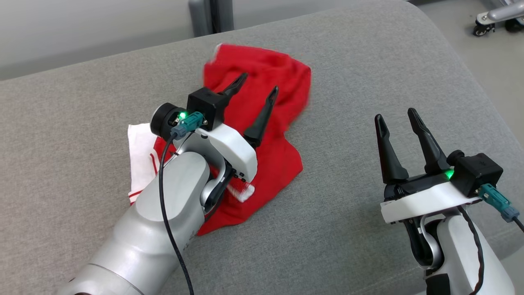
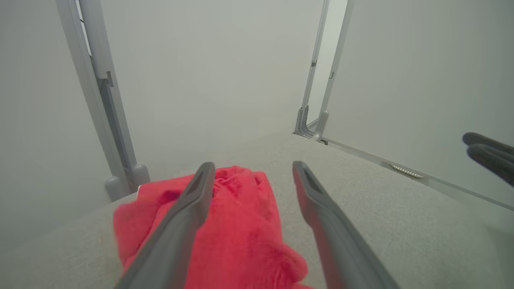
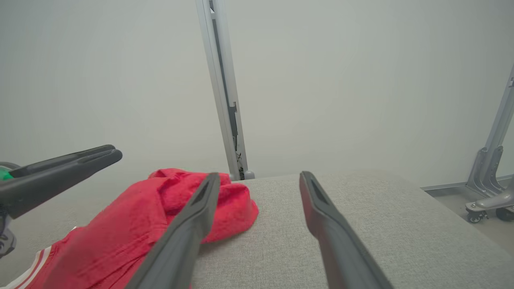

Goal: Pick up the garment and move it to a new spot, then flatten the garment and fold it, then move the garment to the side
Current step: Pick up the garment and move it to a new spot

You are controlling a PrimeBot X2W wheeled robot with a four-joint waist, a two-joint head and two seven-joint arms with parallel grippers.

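**Both pairs of fingers spread; red garment loose on the surface**

Nearest, the right fingers (image 1: 389, 151) stand spread and empty over the bare grey padded surface (image 1: 348, 61), well apart from the cloth. To their left, the left fingers (image 1: 262, 114) are also spread and grasp nothing. They angle over the red garment (image 1: 282, 164), which lies crumpled mid-surface. A white, red-striped part of it shows beside the left forearm, and its far end is bunched and blurred. Beyond the surface's far edge stands a metal post (image 3: 223, 88).

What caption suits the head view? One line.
Open left gripper over crumpled red garment on grey cushion; right gripper open, apart.
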